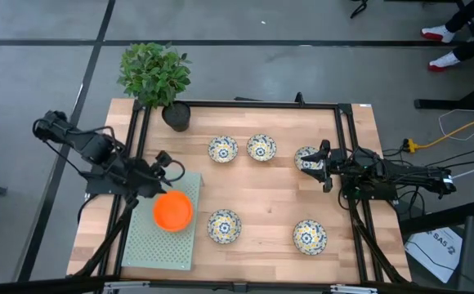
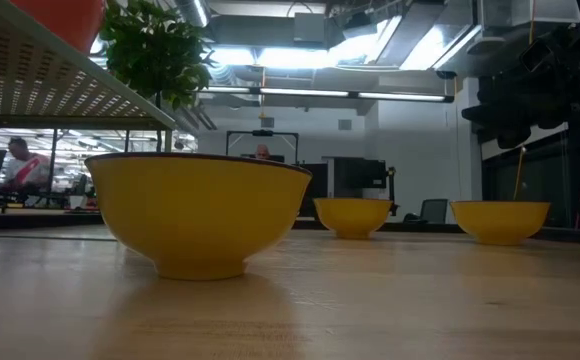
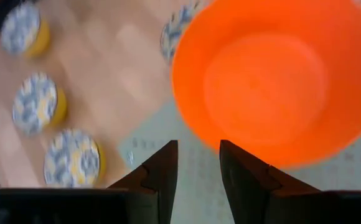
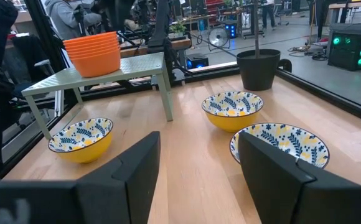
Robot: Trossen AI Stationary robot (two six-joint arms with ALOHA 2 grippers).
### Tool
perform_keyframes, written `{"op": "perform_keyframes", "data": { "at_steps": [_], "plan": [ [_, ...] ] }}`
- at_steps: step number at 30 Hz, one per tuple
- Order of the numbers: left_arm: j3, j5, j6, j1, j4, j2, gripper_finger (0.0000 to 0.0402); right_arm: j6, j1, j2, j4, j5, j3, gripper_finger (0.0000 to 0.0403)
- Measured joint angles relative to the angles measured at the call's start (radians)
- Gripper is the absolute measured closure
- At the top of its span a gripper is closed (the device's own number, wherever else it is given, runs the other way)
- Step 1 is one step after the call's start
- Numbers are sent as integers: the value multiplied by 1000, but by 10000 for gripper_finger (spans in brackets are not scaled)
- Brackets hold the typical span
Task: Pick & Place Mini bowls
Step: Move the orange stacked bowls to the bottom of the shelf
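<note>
A stack of orange mini bowls stands on a raised perforated rack at the table's left. Several patterned mini bowls rest on the wood, among them two at the far middle and two near the front. My left gripper hovers open just above and beside the orange stack, with nothing between its fingers. My right gripper is open and level at the table's right, pointing across the table well above a patterned bowl.
A black pot with a green plant stands at the far left of the table. A black frame rail runs around the table. In the low view the nearest yellow-sided bowl fills the foreground. People show in the room behind.
</note>
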Motion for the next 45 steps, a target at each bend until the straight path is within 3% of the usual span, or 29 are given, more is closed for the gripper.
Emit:
{"op": "perform_keyframes", "data": {
  "at_steps": [5, 10, 13, 23, 26, 33, 39, 45],
  "plan": [
    [0, 55, 168, 43, 42, 32, 288, 0, 0, 0, 0, 0, 0, 188],
    [0, -26, 276, 61, 52, 76, 288, 0, 0, 0, 0, 0, 0, 188],
    [0, -75, 258, 56, 45, 62, 288, 0, 0, 0, 0, 0, 0, 188],
    [8, 235, 123, 30, 16, -16, 288, 0, 0, 0, 0, 0, 0, 188],
    [68, 227, 149, 40, 27, -26, 288, 0, 0, 0, 0, 0, 0, 188],
    [136, 59, 259, 223, 87, -16, 288, 0, 0, 0, 0, 0, 0, 188],
    [112, 147, 188, 397, 93, 67, 288, 0, 0, 0, 0, 0, 0, 188],
    [-33, 182, 206, 455, 161, 94, 288, 0, 0, 0, 0, 0, 0, 188]
  ]
}}
